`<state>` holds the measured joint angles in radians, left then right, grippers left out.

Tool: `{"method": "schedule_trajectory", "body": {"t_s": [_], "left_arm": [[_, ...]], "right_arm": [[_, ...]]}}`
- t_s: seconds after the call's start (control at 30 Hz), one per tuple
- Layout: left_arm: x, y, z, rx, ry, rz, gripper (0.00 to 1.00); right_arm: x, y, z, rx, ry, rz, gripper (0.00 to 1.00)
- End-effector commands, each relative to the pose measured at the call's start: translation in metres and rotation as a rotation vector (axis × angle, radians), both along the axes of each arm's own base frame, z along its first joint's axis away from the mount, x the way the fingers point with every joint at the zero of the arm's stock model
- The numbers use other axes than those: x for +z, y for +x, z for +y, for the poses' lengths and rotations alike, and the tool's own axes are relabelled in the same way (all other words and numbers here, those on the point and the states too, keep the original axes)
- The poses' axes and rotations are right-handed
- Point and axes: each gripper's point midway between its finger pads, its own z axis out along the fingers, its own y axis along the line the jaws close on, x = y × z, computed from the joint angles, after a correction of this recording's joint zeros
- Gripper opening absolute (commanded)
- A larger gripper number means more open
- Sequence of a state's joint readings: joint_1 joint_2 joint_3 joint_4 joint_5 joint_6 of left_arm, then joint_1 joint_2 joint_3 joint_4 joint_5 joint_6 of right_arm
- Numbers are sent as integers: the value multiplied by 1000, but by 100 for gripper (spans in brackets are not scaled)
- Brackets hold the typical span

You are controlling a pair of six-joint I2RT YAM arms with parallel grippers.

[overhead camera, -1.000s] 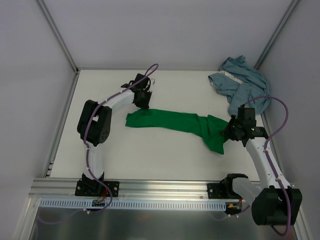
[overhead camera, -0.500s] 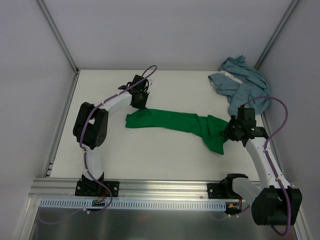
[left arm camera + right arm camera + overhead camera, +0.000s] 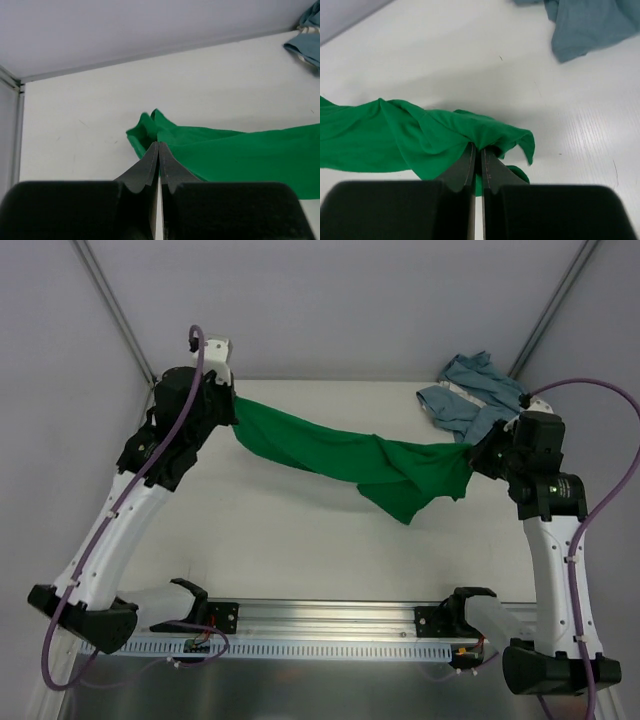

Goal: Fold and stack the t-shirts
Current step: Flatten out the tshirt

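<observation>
Fingers on both arms are shut tight on cloth. The left fingers pinch one end of the green shirt, and the right fingers pinch the other end, where the fabric bunches into a thick fold around their tips.

Nearest to the camera, in front of the green shirt, runs the metal rail that carries both arm bases. Beyond it the white tabletop lies bare under the shirt.

A second ago the green shirt lay flat on that tabletop as a long band. Both arms crouched low over its ends, and the left fingers were only then closing. Now both arms have risen and drawn apart. The shirt hangs between them as a sagging band clear of the surface, with a loose flap drooping below its right half.

I judge the pick-up done and the spreading under way. The cloth is still twisted and bunched, so it will likely need shaking out or laying down flat before any fold can be made.

Beyond the green shirt's right end, the blue-grey shirt sits crumpled in the far corner. It is in the same place as before and has not yet been folded.
</observation>
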<state>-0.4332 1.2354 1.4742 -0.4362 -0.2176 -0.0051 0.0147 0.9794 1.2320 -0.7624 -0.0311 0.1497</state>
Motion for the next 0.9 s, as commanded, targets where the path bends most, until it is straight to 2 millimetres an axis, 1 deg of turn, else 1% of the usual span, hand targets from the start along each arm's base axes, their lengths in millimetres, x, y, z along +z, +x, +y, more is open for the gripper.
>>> {"method": "schedule_trajectory", "body": {"t_s": [0.0, 0.03, 0.07, 0.1, 0.17, 0.2, 0.27, 0.37, 0.47, 0.5, 0.63, 0.67, 0.77, 0.8, 0.83, 0.87], "left_arm": [[12, -27, 27, 62, 62, -21, 0], [13, -31, 31, 69, 65, -27, 0], [16, -36, 35, 76, 65, -38, 0], [20, -42, 40, 86, 71, -50, 0], [21, -49, 46, 94, 79, -51, 0], [23, -54, 50, 102, 84, -60, 0], [19, -58, 54, 112, 89, -54, 0], [21, -70, 57, 108, 70, -58, 0], [30, -86, 63, 106, 36, -80, 0], [32, -91, 63, 99, 27, -84, 0], [39, -106, 68, 90, 4, -103, 0], [38, -108, 68, 90, 5, -101, 0], [29, -115, 68, 73, 6, -67, 0], [20, -117, 66, 66, 6, -44, 0], [14, -120, 63, 56, -23, -24, 0], [0, -125, 62, 52, -39, 2, 0]], "right_arm": [[39, -12, -8, -9, -38, -63, 1], [46, -12, -8, -10, -39, -75, 1], [56, -13, -8, -10, -39, -92, 1], [60, -14, -8, -6, -40, -97, 1], [68, -15, -12, -24, -35, -104, 1], [69, -16, -12, -21, -34, -103, 1], [68, -19, -11, -18, -30, -100, 1], [60, -28, -10, -18, -26, -90, 1], [49, -40, -11, -19, -32, -72, 0], [50, -47, -11, -17, -33, -80, 0], [55, -62, -9, -4, -37, -106, 1], [56, -63, -8, 0, -35, -108, 0], [47, -67, -3, 35, -22, -65, 1], [40, -70, -1, 42, -18, -43, 1], [28, -73, 1, 54, -9, -15, 0], [19, -74, 2, 56, -3, 0, 1]]}}
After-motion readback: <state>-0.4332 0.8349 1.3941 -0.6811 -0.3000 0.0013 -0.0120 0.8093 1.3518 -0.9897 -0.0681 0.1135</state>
